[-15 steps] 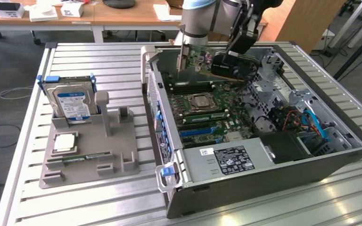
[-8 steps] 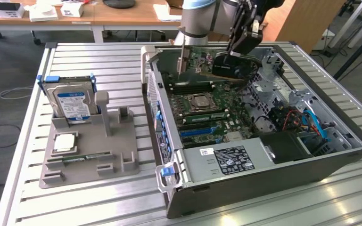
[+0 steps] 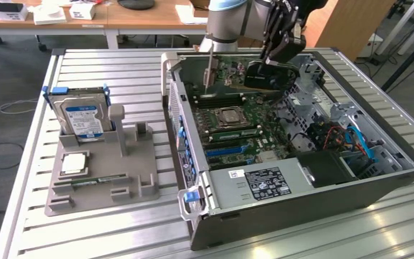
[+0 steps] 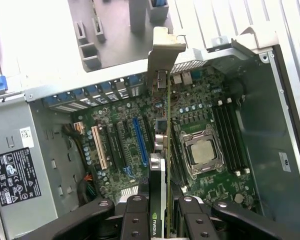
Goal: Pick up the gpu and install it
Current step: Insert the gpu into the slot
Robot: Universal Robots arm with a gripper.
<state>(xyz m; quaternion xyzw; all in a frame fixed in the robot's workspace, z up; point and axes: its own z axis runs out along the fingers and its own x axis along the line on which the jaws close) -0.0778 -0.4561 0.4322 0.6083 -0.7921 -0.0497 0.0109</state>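
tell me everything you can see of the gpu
The gpu is a thin green circuit board with a black cooler block and a silver metal bracket at its end toward the exterior view's left. The claw is shut on its two faces from above, holding it on edge in the air over the motherboard inside the open computer case. The wrist view shows it edge-on, bracket farthest from the claw. Nothing else appears to touch it; it sits in no slot yet.
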